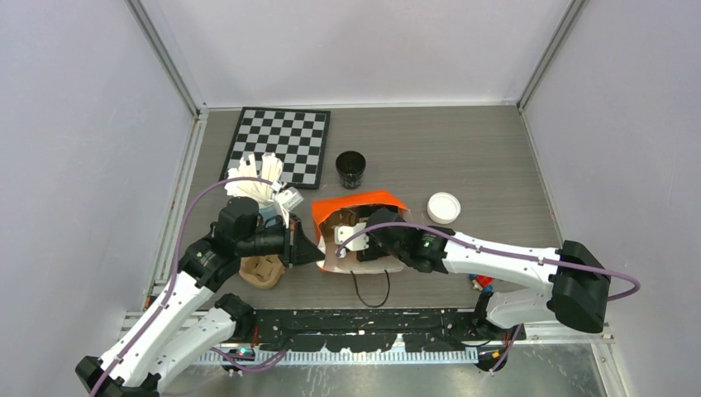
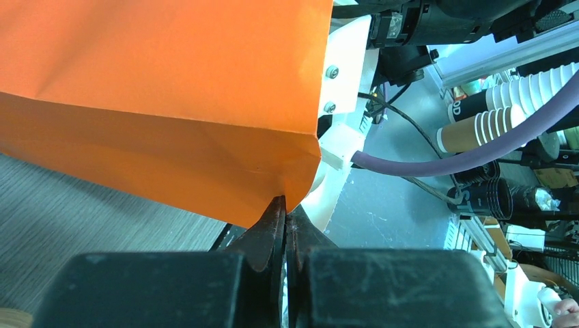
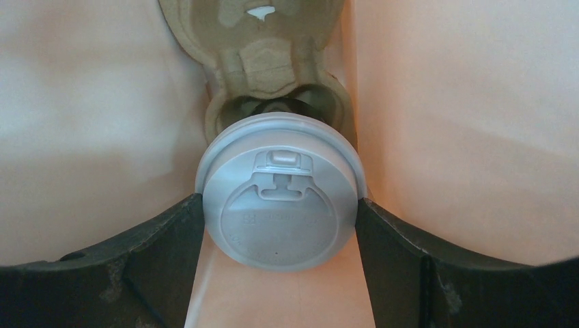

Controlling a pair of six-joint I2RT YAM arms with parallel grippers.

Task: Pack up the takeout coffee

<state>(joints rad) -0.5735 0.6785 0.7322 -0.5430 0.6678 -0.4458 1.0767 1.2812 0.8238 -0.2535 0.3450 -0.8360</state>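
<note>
1. Lower centre of the overhead view: the left tool (image 1: 317, 250) is clamped shut on the lip of the orange bag (image 1: 364, 203). The bag stands upright on the desk (image 1: 496, 157).
2. The right tool (image 3: 280, 205) reaches into the bag's mouth. Its two fingers (image 3: 136, 273) press on opposite sides of a capped cup (image 3: 278, 171), gripping it.
3. The cup is deep inside the bag, at a well of the pulp tray (image 3: 263, 65). Whether it is fully seated cannot be told.

Step in hand, as judged: placing this cup. The next move calls for releasing it, then drawing straight back without dragging cup or bag.

Farther up the frame, a loose white lid (image 1: 444, 208) lies right of the bag and an open black cup (image 1: 351, 168) stands above it. Both likely await capping and packing.

Markings: the embossed lid text and the cup print are unreadable.
</note>
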